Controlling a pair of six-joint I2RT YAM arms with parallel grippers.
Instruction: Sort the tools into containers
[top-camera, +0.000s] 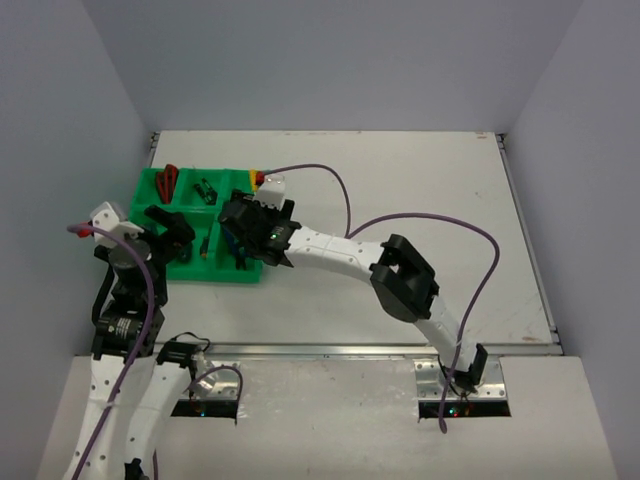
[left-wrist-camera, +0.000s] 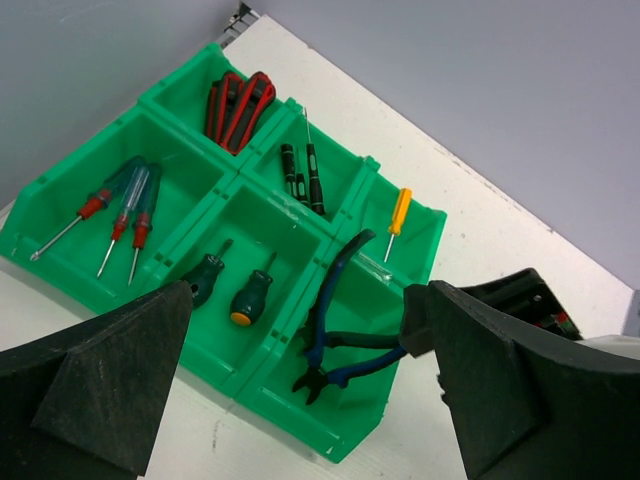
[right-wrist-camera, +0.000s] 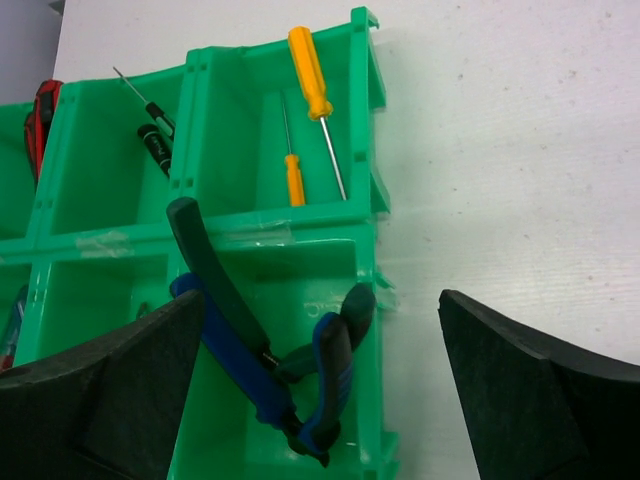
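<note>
The green containers tray (top-camera: 150, 187) stands at the table's left. Above its near right compartment hangs my right gripper (right-wrist-camera: 322, 300), open, with nothing between its fingers. Blue-handled pliers (right-wrist-camera: 250, 370) lie free in that compartment, propped against its walls. The compartment behind it holds two yellow screwdrivers (right-wrist-camera: 312, 80). At the tray's near left corner my left gripper (left-wrist-camera: 300, 310) hovers open and empty, looking over the tray (left-wrist-camera: 350, 440). Its other compartments hold red pliers (left-wrist-camera: 238, 105), thin black screwdrivers (left-wrist-camera: 303, 175), blue-handled screwdrivers (left-wrist-camera: 125, 205) and two stubby green screwdrivers (left-wrist-camera: 230, 285).
A purple cable (top-camera: 345, 205) loops from my right arm over the white table to the right of the tray. A metal rail (top-camera: 380, 350) runs along the near edge. Grey walls close in the left, back and right sides.
</note>
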